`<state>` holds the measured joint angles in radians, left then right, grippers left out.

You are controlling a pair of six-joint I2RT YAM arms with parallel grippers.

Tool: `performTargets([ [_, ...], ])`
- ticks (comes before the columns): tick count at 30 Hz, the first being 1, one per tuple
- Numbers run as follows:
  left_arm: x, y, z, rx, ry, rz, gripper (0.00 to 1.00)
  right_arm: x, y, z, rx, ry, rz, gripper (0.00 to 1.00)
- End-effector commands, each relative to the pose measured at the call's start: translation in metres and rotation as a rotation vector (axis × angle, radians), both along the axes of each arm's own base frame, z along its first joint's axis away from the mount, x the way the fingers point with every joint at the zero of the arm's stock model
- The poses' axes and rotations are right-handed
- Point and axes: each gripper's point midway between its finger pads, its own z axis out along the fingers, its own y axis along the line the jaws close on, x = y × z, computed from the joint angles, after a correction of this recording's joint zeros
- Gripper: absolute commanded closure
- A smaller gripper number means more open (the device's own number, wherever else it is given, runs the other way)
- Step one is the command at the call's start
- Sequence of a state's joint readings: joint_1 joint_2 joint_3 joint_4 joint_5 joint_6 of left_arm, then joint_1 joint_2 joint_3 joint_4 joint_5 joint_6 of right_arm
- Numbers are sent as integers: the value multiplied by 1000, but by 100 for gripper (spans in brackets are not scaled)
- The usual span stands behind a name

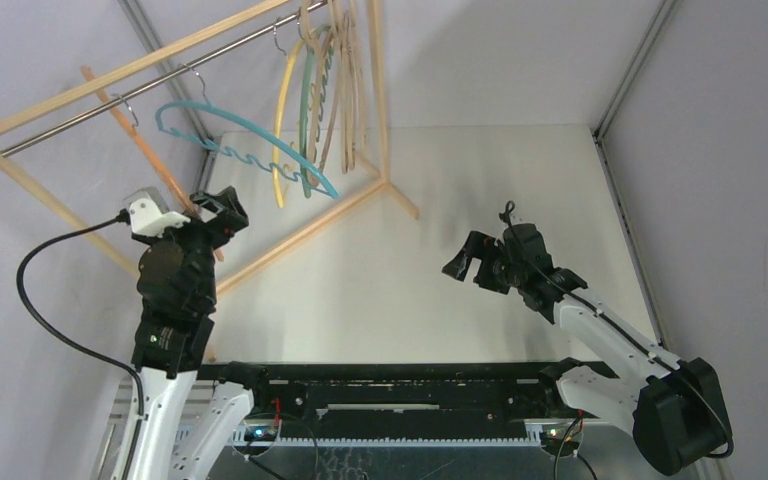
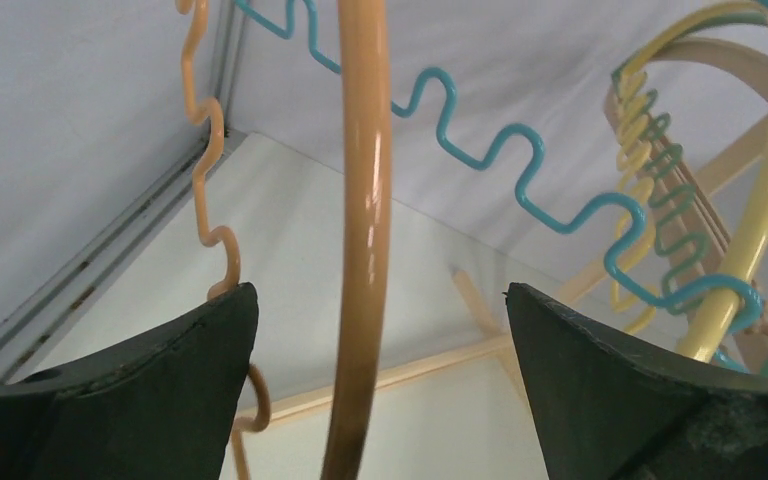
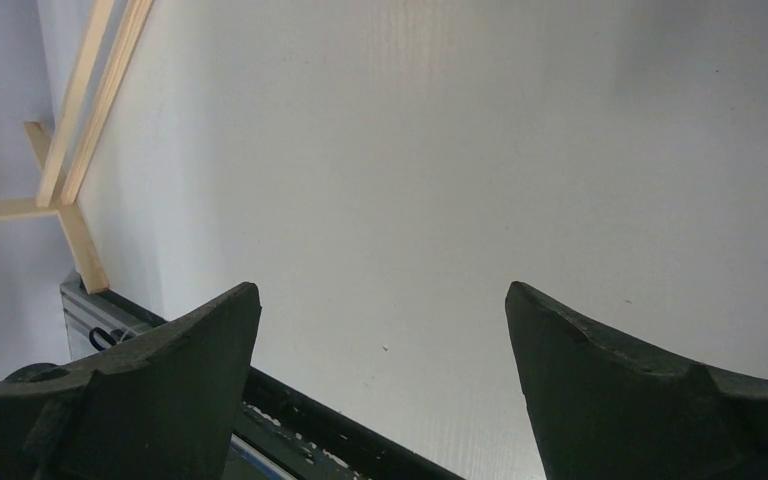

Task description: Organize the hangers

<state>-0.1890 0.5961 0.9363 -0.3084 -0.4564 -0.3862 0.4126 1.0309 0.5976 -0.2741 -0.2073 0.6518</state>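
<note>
Several hangers hang on the rack's metal rail (image 1: 90, 118): an orange one (image 1: 148, 155) at the left, a teal one (image 1: 250, 150), a yellow one (image 1: 282, 120), a green one (image 1: 307, 105) and light-wood ones (image 1: 345, 90). My left gripper (image 1: 218, 212) is open at the orange hanger's lower end. In the left wrist view the orange hanger's smooth arm (image 2: 365, 200) runs between the wide-open fingers (image 2: 210, 360) of the left gripper (image 2: 380, 290), touching neither; its wavy bar (image 2: 205, 150) passes by the left finger. My right gripper (image 1: 475, 262) (image 3: 380, 290) is open and empty above the table.
The light-wood rack frame (image 1: 300, 235) stands at the back left, its base bars running across the white table (image 1: 480, 180). The teal wavy bar (image 2: 480, 150) and the yellow hanger (image 2: 760, 220) hang to the right of my left gripper. Grey walls enclose the table.
</note>
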Motion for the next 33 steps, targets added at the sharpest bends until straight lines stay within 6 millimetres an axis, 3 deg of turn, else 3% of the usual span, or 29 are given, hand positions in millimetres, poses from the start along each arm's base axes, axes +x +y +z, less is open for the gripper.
performTargets([
  [1, -3, -14, -66, -49, 156, -66, 0, 5, -1, 5, -1, -59, 7, 0],
  [11, -4, -29, -145, -117, 290, -120, 0, 9, -11, -11, -83, -114, 20, 0],
  [14, -2, -33, -152, -123, 290, -136, 1, 11, -13, -12, -102, -131, 23, 0],
  [21, -1, -41, -147, -118, 278, -166, 0, 16, -11, -14, -119, -164, 29, 0],
  [28, -1, -48, -177, -126, 339, -171, 0, 21, -14, -15, -162, -198, 32, 0],
  [33, 3, -48, -179, -113, 351, -169, 0, 25, -17, -11, -183, -231, 27, 0],
])
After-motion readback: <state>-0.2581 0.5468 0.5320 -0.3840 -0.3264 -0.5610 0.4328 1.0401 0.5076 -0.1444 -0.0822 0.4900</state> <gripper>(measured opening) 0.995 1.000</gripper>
